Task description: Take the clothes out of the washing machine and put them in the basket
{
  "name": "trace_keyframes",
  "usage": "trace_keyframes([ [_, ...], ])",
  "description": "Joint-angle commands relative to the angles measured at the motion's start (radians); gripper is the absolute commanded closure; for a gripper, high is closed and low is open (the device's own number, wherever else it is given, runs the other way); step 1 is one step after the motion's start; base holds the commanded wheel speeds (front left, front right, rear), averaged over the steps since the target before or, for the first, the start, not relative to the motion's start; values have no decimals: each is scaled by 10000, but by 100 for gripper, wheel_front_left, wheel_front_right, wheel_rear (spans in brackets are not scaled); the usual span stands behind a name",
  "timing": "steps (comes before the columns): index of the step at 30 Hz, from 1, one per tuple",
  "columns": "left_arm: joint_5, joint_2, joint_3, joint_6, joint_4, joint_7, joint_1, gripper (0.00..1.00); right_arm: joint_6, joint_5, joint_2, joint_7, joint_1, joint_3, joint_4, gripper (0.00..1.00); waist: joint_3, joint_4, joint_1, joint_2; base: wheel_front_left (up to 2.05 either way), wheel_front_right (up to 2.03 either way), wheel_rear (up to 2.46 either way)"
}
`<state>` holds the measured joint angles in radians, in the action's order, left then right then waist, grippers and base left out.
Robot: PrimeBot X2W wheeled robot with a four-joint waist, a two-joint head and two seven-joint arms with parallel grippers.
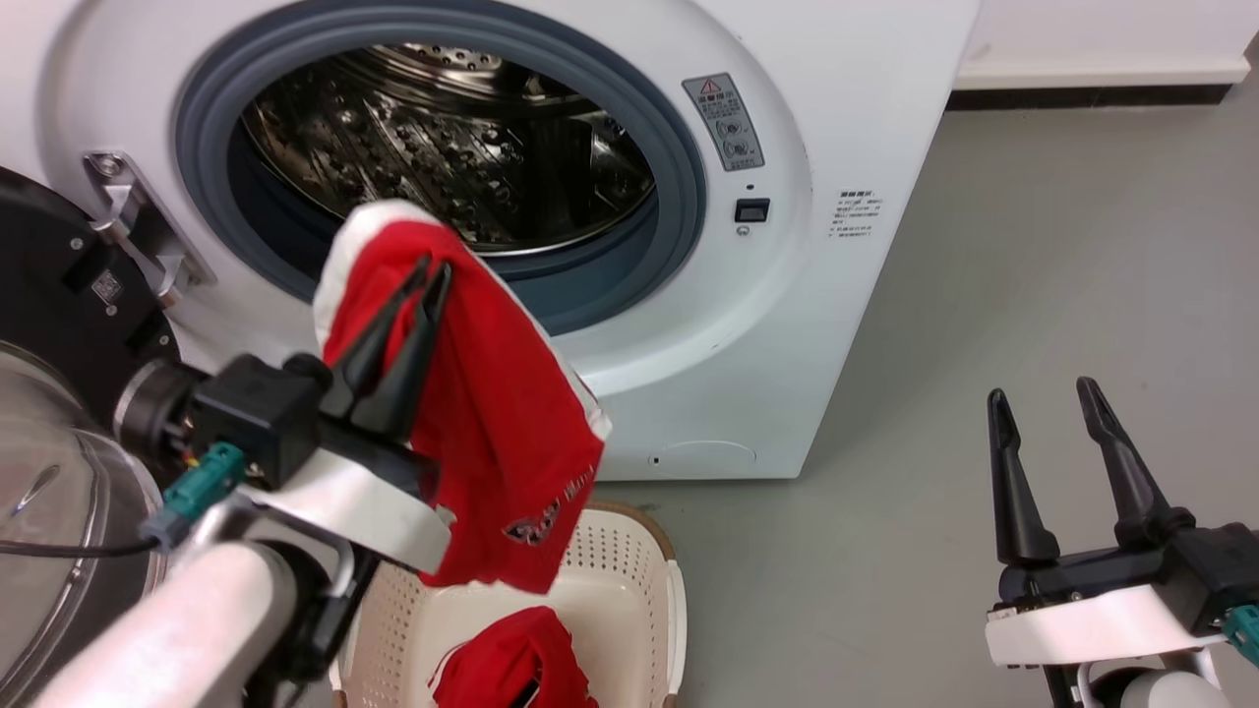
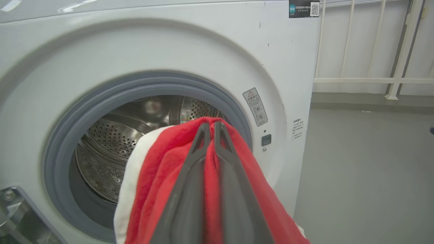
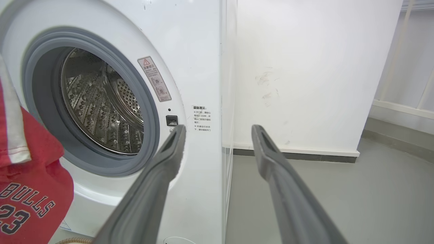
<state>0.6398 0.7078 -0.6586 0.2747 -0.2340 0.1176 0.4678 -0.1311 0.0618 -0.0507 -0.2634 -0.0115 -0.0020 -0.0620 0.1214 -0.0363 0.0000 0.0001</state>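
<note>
My left gripper [image 1: 431, 270] is shut on a red garment with white trim [image 1: 492, 413], held in the air in front of the washing machine [image 1: 836, 147] and above the basket [image 1: 629, 570]. The cloth is pinched between both fingertips [image 2: 198, 176] in the left wrist view, where the red garment [image 2: 159, 176] hangs before the open steel drum [image 2: 112, 149]. A second red piece [image 1: 511, 664] lies inside the basket. The right gripper [image 1: 1043, 398] stands open over the floor at the lower right, holding nothing. The garment [image 3: 30, 189] also shows at the left edge of the right wrist view, with lettering on it.
The machine's round glass door [image 1: 59, 531] hangs open at the left, close beside my left arm. Grey floor [image 1: 1033, 275] stretches to the right of the machine. A white wall [image 3: 305, 67] and a white railing [image 2: 373, 78] stand behind.
</note>
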Motion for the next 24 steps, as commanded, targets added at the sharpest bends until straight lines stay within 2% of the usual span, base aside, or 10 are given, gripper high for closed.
trace_keyframes([
  [1, 94, -157, -38, 66, 97, 110, -242, 100, 7, -21, 10, -20, -134, -14, -56, 0, 145, -14, 0, -1, 0, 0, 0],
  [7, 326, -578, -536, -202, 1251, 496, -946, 100, 7, -161, 10, -18, -531, -75, -197, 0, 1085, -19, 0, -1, 0, 0, 0],
  [13, 235, -1146, -958, -650, 3130, 800, -699, 100, 7, -271, 10, -18, -1080, -42, -387, 0, 2179, -144, 0, -1, 0, 0, 0],
  [14, 333, -1360, -976, -772, 3528, 851, -613, 100, 7, -274, 12, -20, -1199, -58, -425, 0, 2380, -171, 0, -1, 0, 0, 0],
  [15, 389, -1768, -1118, -1180, 4862, 977, -308, 100, 7, -332, 12, -18, -1534, -88, -529, 0, 3009, -272, 0, -1, 0, 0, 0],
  [21, 289, -2720, -1408, -2017, 7867, 1177, 709, 100, 7, -358, 12, -18, -2113, -154, -735, 0, 4215, -458, 0, -1, 0, 0, 0],
  [24, 627, -3447, -1344, -2509, 9326, 1215, 1221, 100, 7, -332, 14, -18, -2348, -277, -841, 0, 4814, -452, 0, -1, 0, 0, 0],
])
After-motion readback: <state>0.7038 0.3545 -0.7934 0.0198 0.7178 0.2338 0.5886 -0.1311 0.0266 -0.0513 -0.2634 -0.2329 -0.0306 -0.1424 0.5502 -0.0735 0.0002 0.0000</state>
